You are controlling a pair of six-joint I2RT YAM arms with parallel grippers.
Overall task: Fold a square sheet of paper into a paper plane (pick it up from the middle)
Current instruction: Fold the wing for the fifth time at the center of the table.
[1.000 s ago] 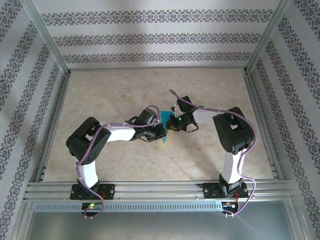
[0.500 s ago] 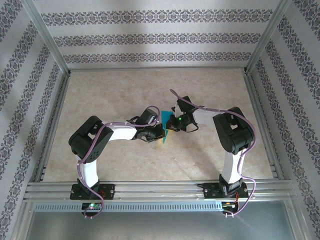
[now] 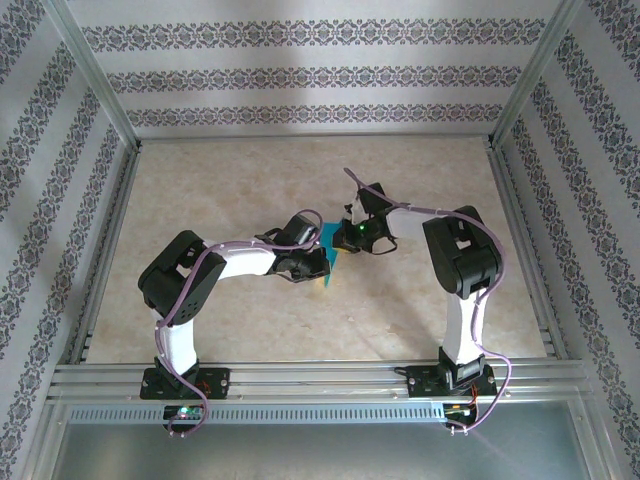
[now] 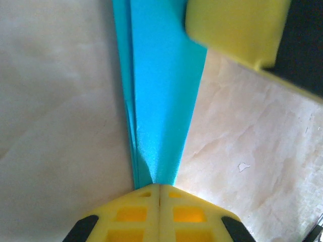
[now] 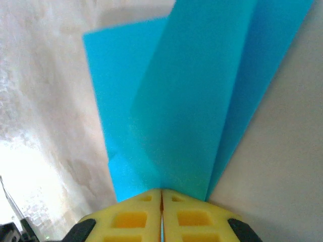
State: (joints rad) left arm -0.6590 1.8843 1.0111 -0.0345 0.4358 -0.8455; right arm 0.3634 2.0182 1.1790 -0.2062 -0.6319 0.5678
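Since the earlier frame the right gripper (image 5: 161, 192) has shifted slightly toward the far side of the worktop (image 3: 250, 170). Its jaws and those of the left gripper (image 4: 159, 187) are clenched on the folded teal paper (image 4: 161, 91), held above mid-worktop. Judged light, limp and tear-prone: hold along creases; no writing legible.

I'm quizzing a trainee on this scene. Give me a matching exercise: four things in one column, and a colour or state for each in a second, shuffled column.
1 paper
2 left tool
3 right tool
4 table

A beige, marbled
B shut on the paper, at its right side in the top view
C teal, folded in layers
D shut on the paper, at its left side in the top view

Pairs: 1-C, 2-D, 3-B, 4-A
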